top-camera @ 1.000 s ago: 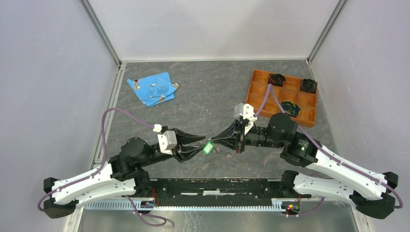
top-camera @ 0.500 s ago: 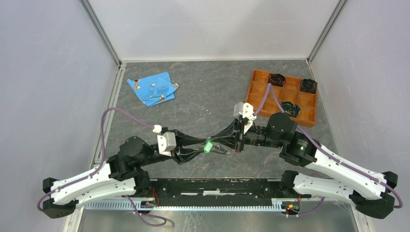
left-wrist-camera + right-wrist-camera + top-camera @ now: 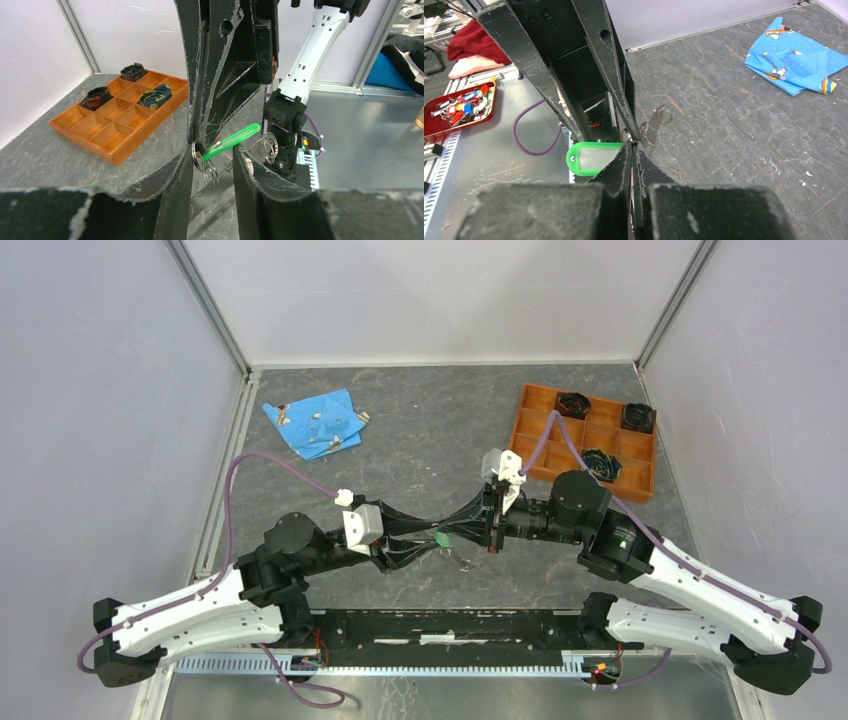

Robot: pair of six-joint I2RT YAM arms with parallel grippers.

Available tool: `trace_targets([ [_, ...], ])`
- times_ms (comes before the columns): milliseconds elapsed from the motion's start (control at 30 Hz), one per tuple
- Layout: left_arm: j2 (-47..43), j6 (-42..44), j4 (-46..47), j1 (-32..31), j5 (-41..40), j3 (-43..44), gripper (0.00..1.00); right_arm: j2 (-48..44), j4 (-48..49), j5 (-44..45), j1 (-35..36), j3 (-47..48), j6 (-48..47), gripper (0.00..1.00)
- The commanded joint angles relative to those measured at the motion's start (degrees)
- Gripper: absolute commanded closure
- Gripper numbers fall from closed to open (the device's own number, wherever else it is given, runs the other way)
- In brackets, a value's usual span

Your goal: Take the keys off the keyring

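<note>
Keyring (image 3: pixel 195 151) up off the worktop (image 3: pixel 420 455), in mid-air between the two arms. Pinched at the very tip of the right jaws, which are closed tight on the wire. Green tag (image 3: pixel 231 141) slung from it, edge-on, slanting across the gap of the left jaws. Left jaws about half parted, straddling tag and ring, with no firm hold on anything to be seen. Further thin rings (image 3: pixel 655 120) dangling just beyond; linked or loose, cannot tell.

Going by the look of it:
- Risk of the wire twisting or slipping out under any sideways pull, given so thin a wire in a tip-only pinch. Then a drop of the whole bunch to the worktop.
- Risk, on closing the left jaws here, of catching the slick tag instead of the ring and merely swinging it.
- Risk of tip knocking tip on a small misjudged push, with both sets of jaws nearly interleaved, and so of levering the ring free.

Against a second ago:
- Left arm (image 3: pixel 300 540) further in toward the right one.
- Tag turned from a broad bright face to a smaller, darker patch in the overhead view.
- No visible change in how far either set of jaws stands apart.
</note>
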Motion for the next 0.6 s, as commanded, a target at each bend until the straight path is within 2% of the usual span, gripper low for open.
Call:
trace_targets([
  [0,1.96,-1.22,2.10,-0.90,5.72,2.44,0.58,0.03,6.81,-1.00,0.46,0.11,-0.59,0.99],
  [233,1.35,-1.46,0.21,-0.92,7.81,3.58,0.56,-1.08,8.26,-0.72,0.48,-0.56,-0.45,0.99],
  [567,-1.02,-1.40,-1.41,-0.94,9.71,3.00,0.56,-5.73,19.48,-2.21,0.39,-4.79,2.08,0.99],
])
